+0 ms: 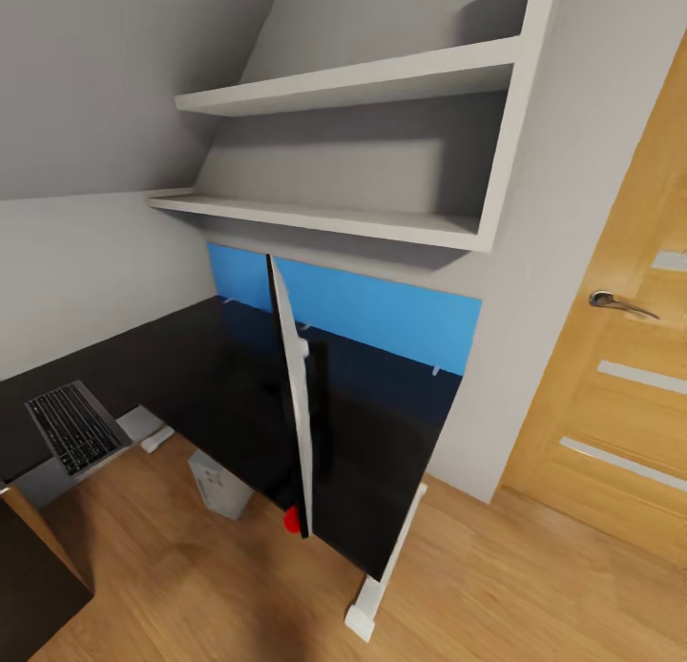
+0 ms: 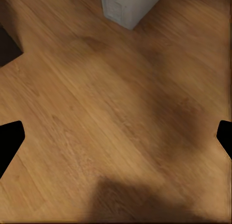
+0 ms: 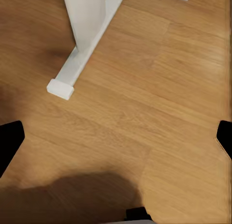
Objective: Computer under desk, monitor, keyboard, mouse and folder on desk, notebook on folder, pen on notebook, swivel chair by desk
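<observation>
- Head view: black desk (image 1: pixel 191 376) under white wall shelves (image 1: pixel 382 147); monitor (image 1: pixel 294 404) stands on the desk, seen nearly edge-on, long axis running away from the camera. A small red mark shows at its near lower corner; what it is cannot be told.
- Keyboard (image 1: pixel 74 425) lies on a grey surface by the desk's left end; whether it rests on the desk itself is unclear.
- Computer (image 1: pixel 219 486), a pale box, stands on the wood floor (image 1: pixel 534 586) under the desk.
- Left gripper (image 2: pixel 116 137): fingertips far apart at the frame edges, nothing between them, pointed at bare floor. The computer (image 2: pixel 128 6) lies ahead of the jaws, well apart.
- Right gripper (image 3: pixel 116 137): likewise wide, empty, over floor. White desk foot (image 3: pixel 79 64) lies ahead of the jaws, its long axis slanting away from them.
- Judgement: left arm is nearer the keyboard and computer.
- Wooden door (image 1: pixel 620 357) stands at the right.
- Mouse, folder, notebook, pen, chair: not made out.
</observation>
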Robot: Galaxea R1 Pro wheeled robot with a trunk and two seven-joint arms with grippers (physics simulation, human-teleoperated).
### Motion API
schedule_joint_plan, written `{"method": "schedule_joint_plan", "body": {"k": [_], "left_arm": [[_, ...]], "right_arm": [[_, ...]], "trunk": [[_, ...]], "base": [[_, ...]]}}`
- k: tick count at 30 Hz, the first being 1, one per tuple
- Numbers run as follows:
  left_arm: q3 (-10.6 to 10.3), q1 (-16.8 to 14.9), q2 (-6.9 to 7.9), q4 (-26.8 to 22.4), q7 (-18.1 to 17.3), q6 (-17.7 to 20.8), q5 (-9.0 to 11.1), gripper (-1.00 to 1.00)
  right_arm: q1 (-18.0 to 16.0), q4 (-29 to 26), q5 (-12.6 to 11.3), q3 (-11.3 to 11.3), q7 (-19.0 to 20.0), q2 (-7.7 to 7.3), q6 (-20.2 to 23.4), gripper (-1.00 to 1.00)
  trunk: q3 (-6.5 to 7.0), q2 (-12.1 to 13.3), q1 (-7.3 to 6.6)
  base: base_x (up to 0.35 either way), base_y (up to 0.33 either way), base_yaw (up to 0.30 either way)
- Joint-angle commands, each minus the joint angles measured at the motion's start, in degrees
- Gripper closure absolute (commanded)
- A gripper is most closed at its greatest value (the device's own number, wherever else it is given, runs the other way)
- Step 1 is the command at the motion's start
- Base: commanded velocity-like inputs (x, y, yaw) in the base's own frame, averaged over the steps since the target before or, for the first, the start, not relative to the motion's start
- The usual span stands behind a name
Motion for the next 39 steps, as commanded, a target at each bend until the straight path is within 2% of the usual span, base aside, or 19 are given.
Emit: {"method": "schedule_joint_plan", "body": {"k": [1,17,39], "left_arm": [[0.40,-0.04,0.01,0.06,0.22,-0.21,-0.60,-1.00],[0.40,-0.04,0.01,0.06,0.34,-0.21,-0.60,-1.00],[0.39,-0.04,0.01,0.06,0.40,-0.21,-0.59,-1.00]], "right_arm": [[-0.04,0.03,-0.30,0.09,0.05,0.02,-0.16,-1.00],[-0.04,0.03,-0.29,0.09,0.05,0.02,-0.16,-1.00],[-0.04,0.03,-0.28,0.09,0.05,0.02,-0.21,-1.00]], "trunk": [[-0.07,-0.05,0.01],[-0.07,-0.05,0.01],[-0.07,-0.05,0.01]], "base": [[0.000,-0.284,0.000],[0.000,-0.204,0.024],[0.000,-0.047,0.251]]}}
